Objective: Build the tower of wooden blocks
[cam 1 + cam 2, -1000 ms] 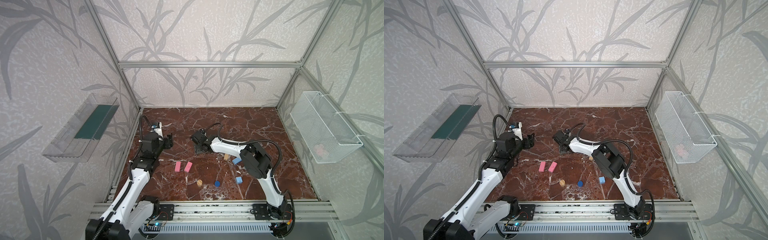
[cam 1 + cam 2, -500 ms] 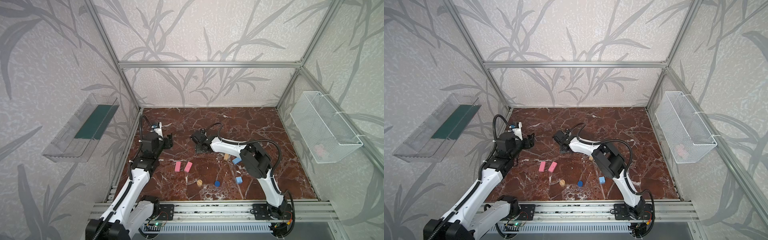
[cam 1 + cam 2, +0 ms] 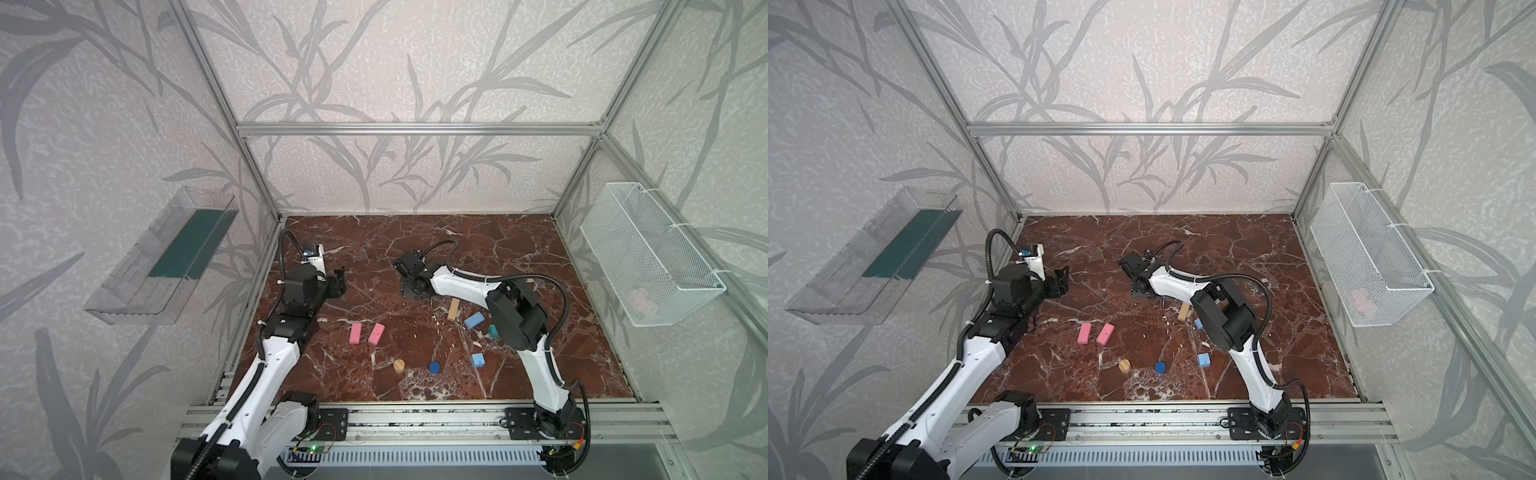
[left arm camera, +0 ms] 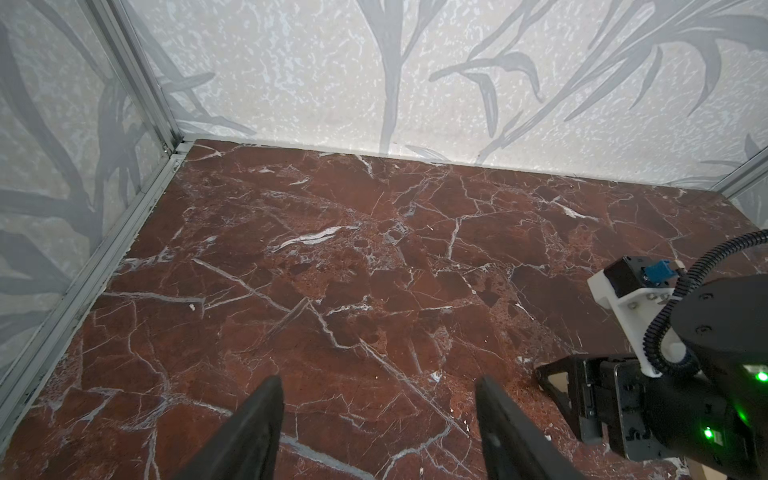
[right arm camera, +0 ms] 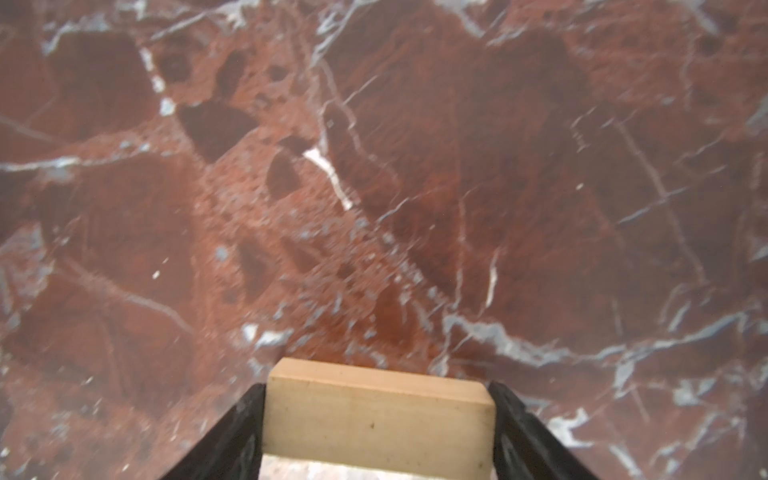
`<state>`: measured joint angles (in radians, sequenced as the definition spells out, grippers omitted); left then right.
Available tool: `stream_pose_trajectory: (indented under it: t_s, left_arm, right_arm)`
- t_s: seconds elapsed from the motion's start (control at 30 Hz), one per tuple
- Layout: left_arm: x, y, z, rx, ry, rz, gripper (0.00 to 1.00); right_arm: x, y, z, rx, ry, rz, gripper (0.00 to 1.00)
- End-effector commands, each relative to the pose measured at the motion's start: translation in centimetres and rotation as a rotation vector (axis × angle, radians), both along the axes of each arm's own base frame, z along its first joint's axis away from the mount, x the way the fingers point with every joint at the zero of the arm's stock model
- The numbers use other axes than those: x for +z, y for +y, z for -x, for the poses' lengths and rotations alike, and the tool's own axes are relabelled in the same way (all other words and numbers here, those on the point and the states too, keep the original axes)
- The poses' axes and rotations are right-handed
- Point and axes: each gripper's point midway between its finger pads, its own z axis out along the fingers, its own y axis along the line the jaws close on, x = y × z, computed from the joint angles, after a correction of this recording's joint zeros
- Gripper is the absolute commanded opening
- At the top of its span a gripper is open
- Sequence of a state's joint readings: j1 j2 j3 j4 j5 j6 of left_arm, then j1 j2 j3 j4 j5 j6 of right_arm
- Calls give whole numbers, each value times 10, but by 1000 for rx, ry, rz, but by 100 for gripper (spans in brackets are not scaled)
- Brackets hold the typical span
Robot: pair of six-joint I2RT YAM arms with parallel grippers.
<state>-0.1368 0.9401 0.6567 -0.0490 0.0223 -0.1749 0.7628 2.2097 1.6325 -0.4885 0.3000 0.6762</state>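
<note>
My right gripper (image 5: pixel 377 388) is shut on a tan bar (image 5: pixel 376 415), one jaw against each end, low over the marble floor mid-table (image 3: pixel 411 286). The second tan bar (image 3: pixel 453 309) lies just right of it. Two pink bars (image 3: pixel 355 333) (image 3: pixel 376 333), a tan cylinder (image 3: pixel 399 365), a dark blue cylinder (image 3: pixel 434 366), two light blue blocks (image 3: pixel 474 320) (image 3: pixel 478 360) and a teal cube (image 3: pixel 493 331) lie apart on the floor. No tower is in view. My left gripper (image 4: pixel 378 399) hangs open and empty at the left (image 3: pixel 338 282).
A wire basket (image 3: pixel 648 257) hangs on the right wall and a clear plastic tray (image 3: pixel 166 257) on the left wall. Aluminium frame posts and rails edge the marble floor (image 3: pixel 415 241). The right arm's elbow (image 3: pixel 515 320) partly covers the blocks beside it.
</note>
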Motion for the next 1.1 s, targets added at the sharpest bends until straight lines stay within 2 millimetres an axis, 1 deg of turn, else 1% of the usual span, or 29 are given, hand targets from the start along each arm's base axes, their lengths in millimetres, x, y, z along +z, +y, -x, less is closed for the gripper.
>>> stream_pose_trajectory:
  t_s: [0.0, 0.13, 0.4, 0.67, 0.73, 0.83, 1.07]
  left_arm:
    - [-7, 2, 3, 6, 19, -24, 71]
    - [-7, 3, 3, 9, 18, -23, 71]
    - [-8, 5, 3, 18, 20, -29, 71]
    - [-8, 5, 3, 21, 19, -29, 71]
    - [-8, 5, 3, 21, 20, -30, 71]
    - [-7, 5, 3, 18, 19, -29, 71]
    - [-8, 4, 2, 17, 19, -29, 71]
  right_arm:
    - [-2, -12, 0, 50, 27, 37, 82]
    - [-5, -17, -5, 63, 40, 45, 85]
    - [-9, -10, -9, 117, 72, 44, 90]
    - [-13, -10, -8, 118, 93, 45, 90]
    - [-14, -13, -8, 104, 99, 51, 90]
    - [-14, -18, -6, 85, 113, 60, 87]
    - [-17, -23, 1, 67, 138, 61, 86]
